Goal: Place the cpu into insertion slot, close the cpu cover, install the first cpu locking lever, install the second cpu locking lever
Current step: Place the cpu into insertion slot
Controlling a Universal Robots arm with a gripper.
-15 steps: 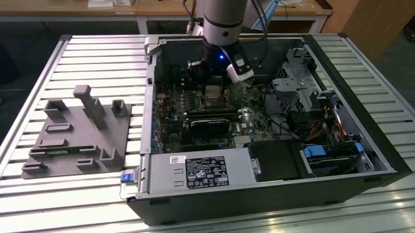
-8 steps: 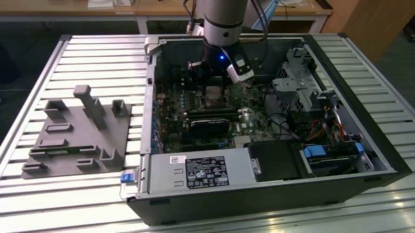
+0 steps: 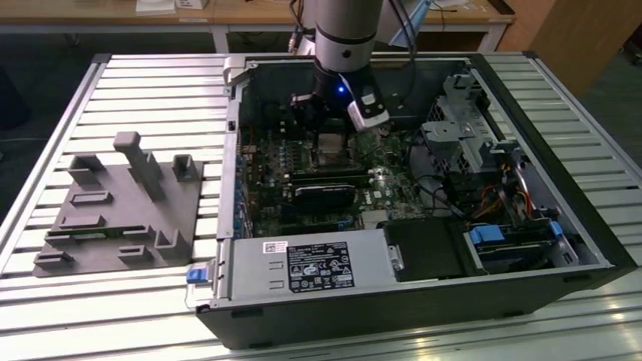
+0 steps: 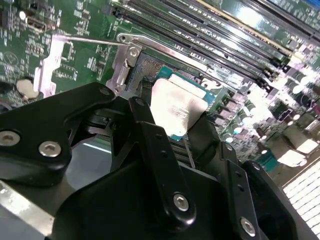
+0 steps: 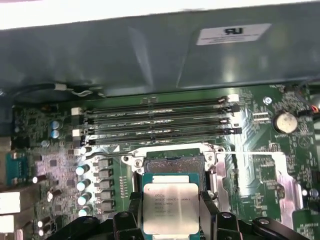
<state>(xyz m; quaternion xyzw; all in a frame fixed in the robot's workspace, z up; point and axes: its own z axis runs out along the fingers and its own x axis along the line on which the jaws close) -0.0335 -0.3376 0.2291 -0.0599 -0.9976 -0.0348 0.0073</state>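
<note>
Exterior view: we log the arm (image 3: 346,34) reaching into the open computer case (image 3: 422,301), upper centre of frame, jaws low over the motherboard.

First wrist view: jaws closed on the cpu (image 5: 170,207), gripped by opposite edges. The insertion slot (image 5: 175,162) lies uncovered just ahead, between cpu and memory slots (image 5: 160,120).

Second wrist view: the cpu appears raised clear of the slot's silvery rim, a gap we cannot judge elsewhere.

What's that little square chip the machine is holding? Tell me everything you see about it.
The cpu is a small flat square: a dull grey metal face with faint print, rimmed by a green board edge. Black fingers of the gripper clamp two opposite edges, holding it close to the insertion slot, not yet seated in it.
</note>
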